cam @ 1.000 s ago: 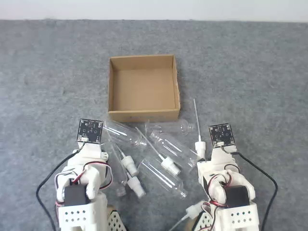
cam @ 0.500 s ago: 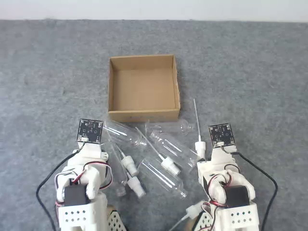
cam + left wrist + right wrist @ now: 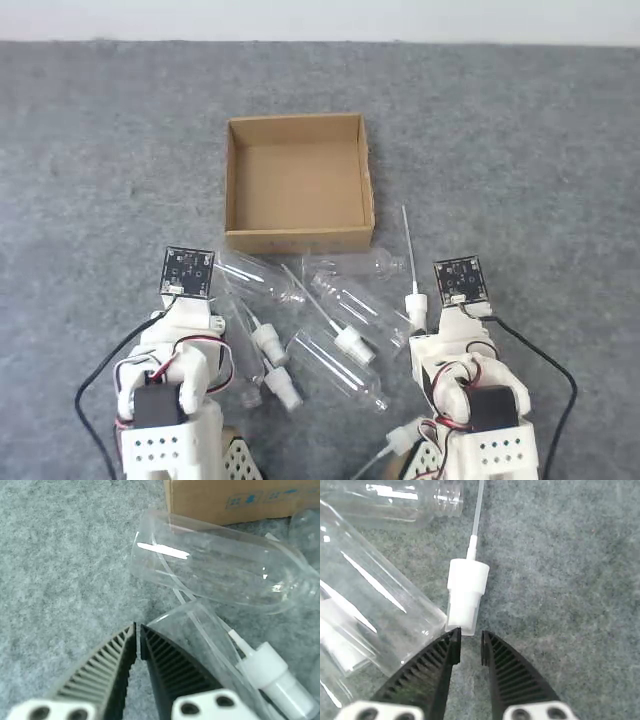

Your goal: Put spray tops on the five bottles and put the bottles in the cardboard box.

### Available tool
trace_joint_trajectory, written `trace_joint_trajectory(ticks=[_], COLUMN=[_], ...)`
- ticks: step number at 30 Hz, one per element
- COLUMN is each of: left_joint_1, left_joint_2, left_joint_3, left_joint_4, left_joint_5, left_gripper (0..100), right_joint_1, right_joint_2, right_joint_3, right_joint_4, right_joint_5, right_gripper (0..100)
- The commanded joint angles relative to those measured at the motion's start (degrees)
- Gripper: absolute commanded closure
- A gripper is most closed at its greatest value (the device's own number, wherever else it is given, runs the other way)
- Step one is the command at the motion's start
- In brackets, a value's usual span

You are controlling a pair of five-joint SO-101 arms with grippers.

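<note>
My right gripper, barely parted and empty, sits just behind the spray top; I'd widen it, then grip its white body squarely. My left gripper is pinched together, empty.

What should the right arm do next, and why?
Probably open the right tool wider and ease forward around the white plastic spray top. The top lies loose on the grey carpet just ahead of the narrowly parted jaws, and a clear plastic bottle nearby is uncapped.
</note>
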Motion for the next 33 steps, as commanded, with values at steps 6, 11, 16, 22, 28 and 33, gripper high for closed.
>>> trace_joint_trajectory(ticks=[6, 11, 16, 22, 28, 33], left_joint_1=[0.1, 0.1, 0.4, 0.4, 0.3, -0.1], left_joint_2=[-1.2, -1.2, -1.2, -1.2, -1.2, -1.2], left_joint_3=[-0.7, -0.7, -0.7, -0.7, -0.7, -3.1], left_joint_4=[-0.4, -0.4, -0.4, -0.4, -0.4, -0.8], left_joint_5=[-0.1, -0.1, -0.2, -0.2, -0.2, -0.4], left_gripper=[99, 99, 99, 99, 99, 99], right_joint_1=[0.3, 0.3, 0.3, 0.3, 0.3, 0.3], right_joint_2=[-0.7, -0.7, -0.7, -0.7, -0.7, -0.7], right_joint_3=[1.2, 1.2, 1.2, 1.2, 1.2, 1.2], right_joint_4=[0.2, 0.2, 0.2, 0.2, 0.2, 0.2], right_joint_5=[-0.4, -0.4, -0.4, -0.4, -0.4, -0.4], right_gripper=[95.4, 95.4, 95.4, 95.4, 95.4, 95.4])
